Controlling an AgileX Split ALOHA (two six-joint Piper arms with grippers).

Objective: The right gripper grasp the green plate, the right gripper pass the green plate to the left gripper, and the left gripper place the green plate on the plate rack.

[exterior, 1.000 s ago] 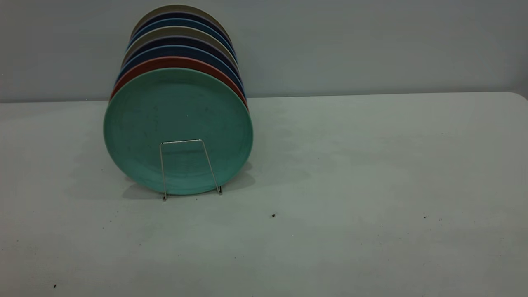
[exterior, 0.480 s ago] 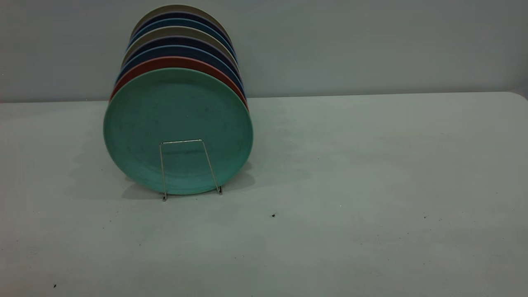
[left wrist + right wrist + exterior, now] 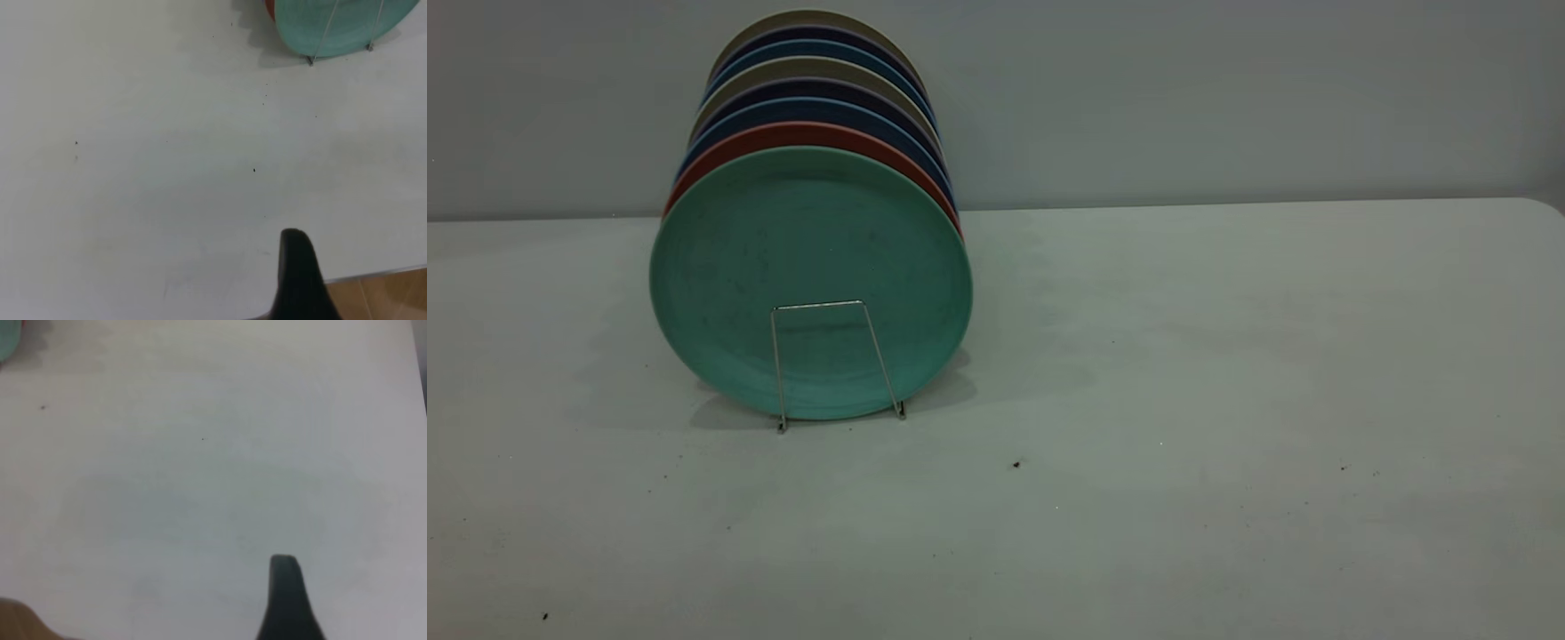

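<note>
The green plate stands upright in the front slot of the plate rack, behind its front wire loop, at the table's left. Its lower part also shows in the left wrist view, and a sliver shows in the right wrist view. Neither gripper appears in the exterior view. The left gripper shows only as a dark shape over the table's near edge, far from the plate. The right gripper shows the same way over bare table, also far from the plate. Neither touches anything.
Behind the green plate the rack holds a salmon plate, dark blue plates and beige ones. The white table stretches to the right of the rack. Its near edge and the brown floor show in the left wrist view.
</note>
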